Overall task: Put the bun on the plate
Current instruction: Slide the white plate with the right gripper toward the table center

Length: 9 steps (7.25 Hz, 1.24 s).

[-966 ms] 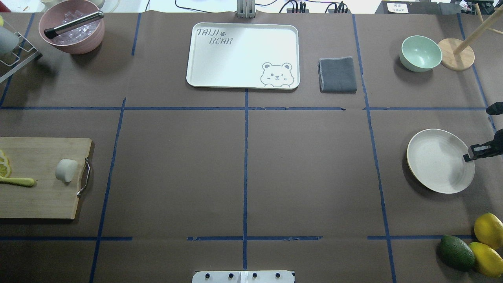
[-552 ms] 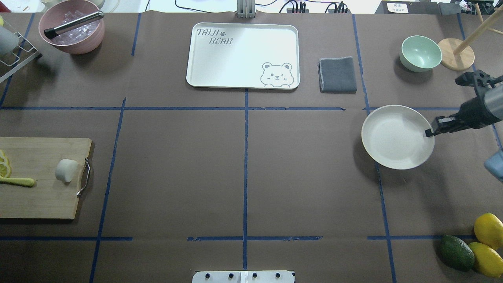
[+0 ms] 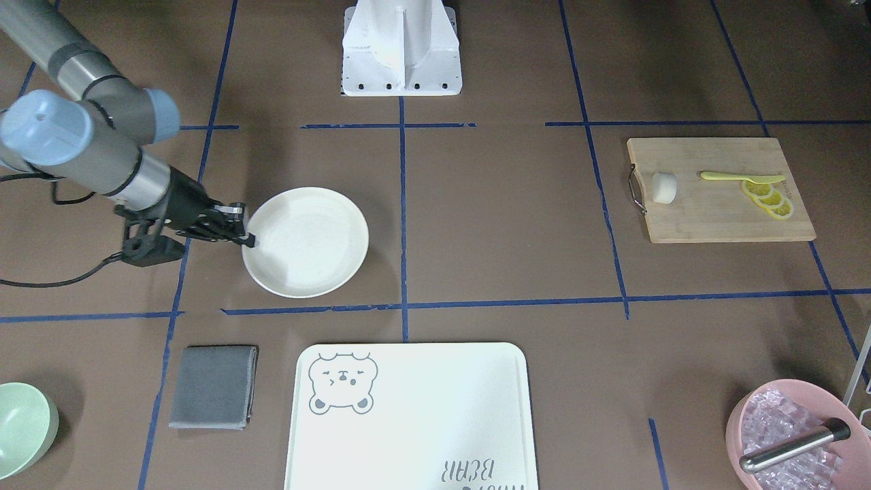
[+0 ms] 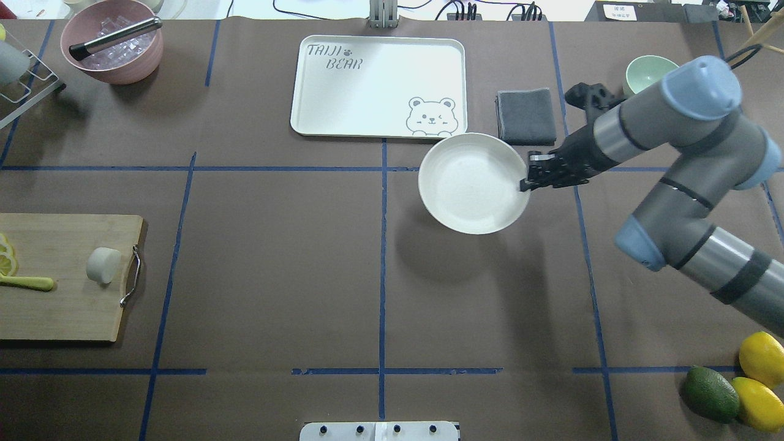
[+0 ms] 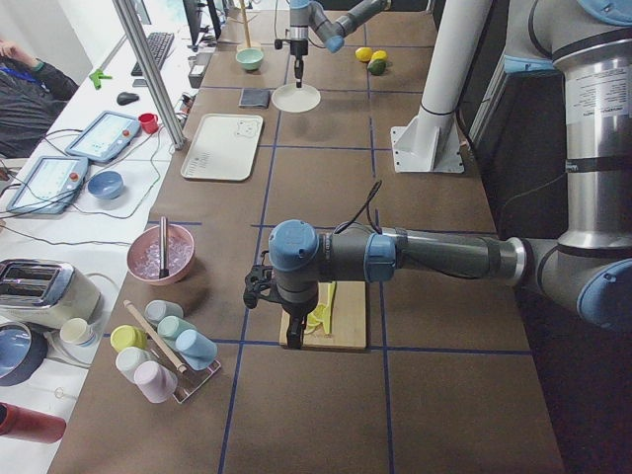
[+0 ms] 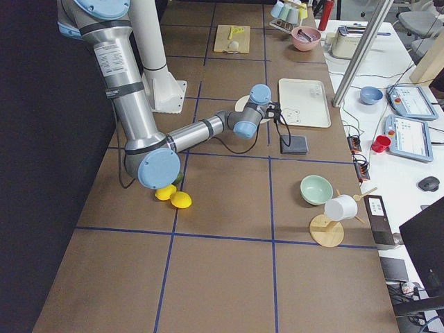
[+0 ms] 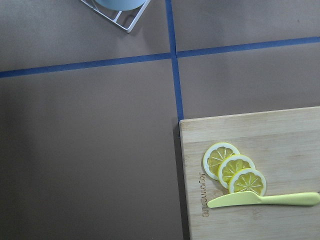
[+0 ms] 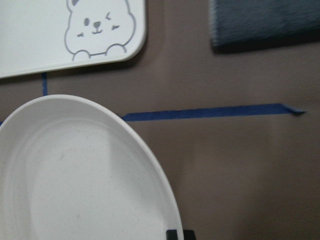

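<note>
Right hand (image 4: pixel 525 184) clamps the plate (image 4: pixel 471 184) by its rim, bun (image 4: pixel 103 264) well apart from it; left hand (image 5: pixel 292 342) open

Right arm (image 4: pixel 680 196): comes into the overhead view at the lower right edge, bends at a blue-capped elbow, runs up to a second blue-capped joint at the upper right, then doubles toward the centre.
Right wrist (image 4: pixel 603 147): slants left and slightly down in the overhead view.
Right gripper (image 4: pixel 525 182): right of centre in the overhead view, fingers pinched on the right-hand rim of the plate (image 4: pixel 471 184).
Left arm (image 5: pixel 444 257): in the left-side view, the forearm lies level across mid-frame from the right edge.
Left wrist (image 5: pixel 293 247): blue-capped joint left of centre, turned downward.
Left gripper (image 5: pixel 292 341): points straight down below the wrist; its fingers are wide apart.
</note>
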Each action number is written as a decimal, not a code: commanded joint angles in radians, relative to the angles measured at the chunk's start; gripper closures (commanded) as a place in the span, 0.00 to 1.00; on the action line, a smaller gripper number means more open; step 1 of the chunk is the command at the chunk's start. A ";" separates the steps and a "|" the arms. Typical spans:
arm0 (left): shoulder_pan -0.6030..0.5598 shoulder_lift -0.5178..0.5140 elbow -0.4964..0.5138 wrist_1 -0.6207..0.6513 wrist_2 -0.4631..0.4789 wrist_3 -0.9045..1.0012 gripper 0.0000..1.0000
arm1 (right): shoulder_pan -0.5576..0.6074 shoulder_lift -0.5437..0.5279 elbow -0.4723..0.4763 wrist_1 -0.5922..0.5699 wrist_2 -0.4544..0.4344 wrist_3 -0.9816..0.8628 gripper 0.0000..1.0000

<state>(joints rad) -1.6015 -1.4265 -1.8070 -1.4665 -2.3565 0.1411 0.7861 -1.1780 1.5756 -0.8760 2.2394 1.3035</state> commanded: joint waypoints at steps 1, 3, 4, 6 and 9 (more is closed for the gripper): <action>0.000 -0.002 0.000 0.000 -0.001 0.000 0.00 | -0.184 0.098 -0.005 -0.009 -0.206 0.162 1.00; 0.000 -0.002 0.000 0.000 -0.006 0.000 0.00 | -0.246 0.127 -0.017 -0.053 -0.305 0.192 1.00; 0.000 -0.002 0.000 0.000 -0.023 0.000 0.00 | -0.254 0.136 -0.019 -0.096 -0.307 0.192 1.00; 0.000 -0.002 0.000 0.000 -0.023 0.000 0.00 | -0.268 0.132 -0.020 -0.100 -0.307 0.191 0.90; 0.002 -0.002 0.000 0.000 -0.023 0.000 0.00 | -0.265 0.132 -0.035 -0.100 -0.308 0.185 0.00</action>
<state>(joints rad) -1.5996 -1.4281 -1.8070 -1.4665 -2.3791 0.1411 0.5180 -1.0461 1.5431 -0.9747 1.9319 1.4905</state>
